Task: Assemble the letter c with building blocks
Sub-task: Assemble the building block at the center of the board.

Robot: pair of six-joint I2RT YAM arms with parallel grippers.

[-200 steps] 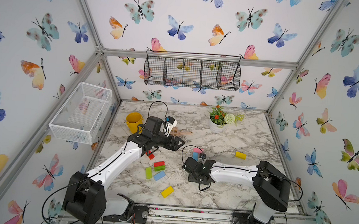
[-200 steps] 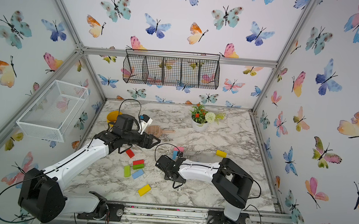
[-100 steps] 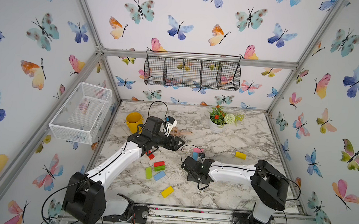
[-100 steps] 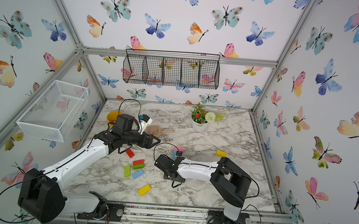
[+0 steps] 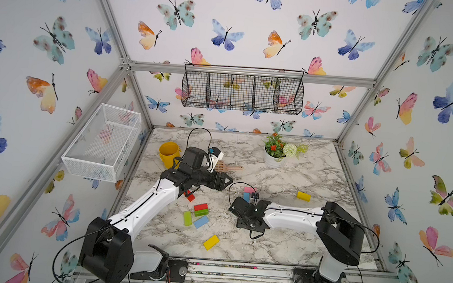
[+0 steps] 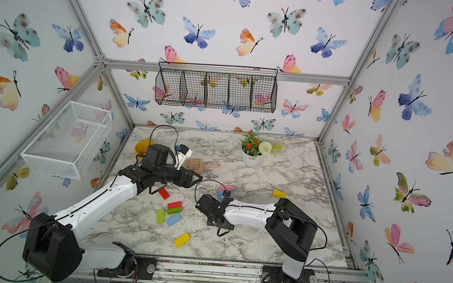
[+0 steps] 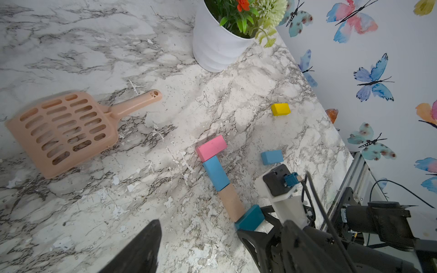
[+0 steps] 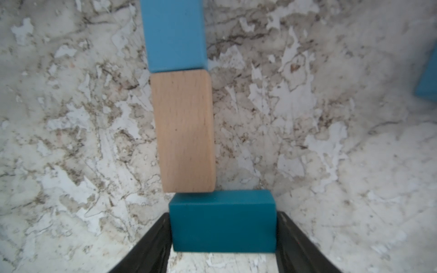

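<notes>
**Right arm.** The black, wedge-shaped right fingers [image 8: 151,248] are closed against the two short ends of the teal block [image 8: 223,222]. The teal block lies flat on the marble-patterned surface [image 8: 331,141].

**Assembled row.**
- One long side of the teal block touches the end of the tan block [image 8: 186,132], which is bare wood with visible grain and rounded corners.
- The tan block butts end to end against the light blue block [image 7: 215,173].
- The pink block [image 7: 211,147] lies crosswise at the far end of the light blue block.
- The teal and pink end pieces project to the same side.

**Loose blocks.**
- A second blue block [image 7: 272,157] and a yellow block [image 7: 280,109] lie apart from the row on that side.
- A red block [image 5: 190,197], a red-and-green pair [image 5: 201,209], a lime block [image 5: 187,218], a pale blue block [image 5: 201,222] and another yellow block [image 5: 211,242] lie scattered in front of the left arm.
- All are matte rectangular bricks.

**Left arm.** The left fingers [image 7: 142,250] are spread apart and hold nothing. They hang above the surface near the slotted tan plastic scoop [image 7: 61,132].
</notes>
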